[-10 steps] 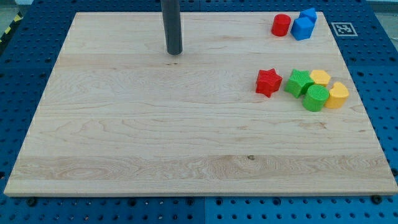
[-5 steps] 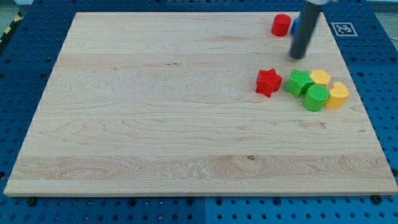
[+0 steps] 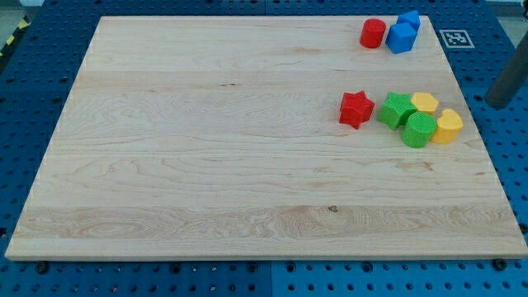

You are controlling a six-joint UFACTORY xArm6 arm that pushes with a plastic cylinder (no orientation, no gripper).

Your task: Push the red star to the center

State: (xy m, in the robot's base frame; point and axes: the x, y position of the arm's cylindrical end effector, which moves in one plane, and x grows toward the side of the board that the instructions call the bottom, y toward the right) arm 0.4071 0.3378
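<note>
The red star [image 3: 356, 109] lies on the wooden board [image 3: 206, 148], right of the board's middle. Touching or nearly touching its right side is a green star-like block [image 3: 397, 109]. My tip [image 3: 497, 103] is off the board's right edge, over the blue pegboard, well to the right of the red star and of the cluster beside it. The rod leaves the view at the right edge.
Right of the red star sit a green cylinder [image 3: 419, 129], a yellow block [image 3: 425, 102] and another yellow block [image 3: 449, 125]. At the view's top right stand a red cylinder [image 3: 373, 33] and two blue blocks [image 3: 402, 37], [image 3: 409, 20]. A marker tag [image 3: 455, 38] lies off the board.
The rod swept from the board's upper left, past the blue blocks, to beyond the right edge. No block has moved.
</note>
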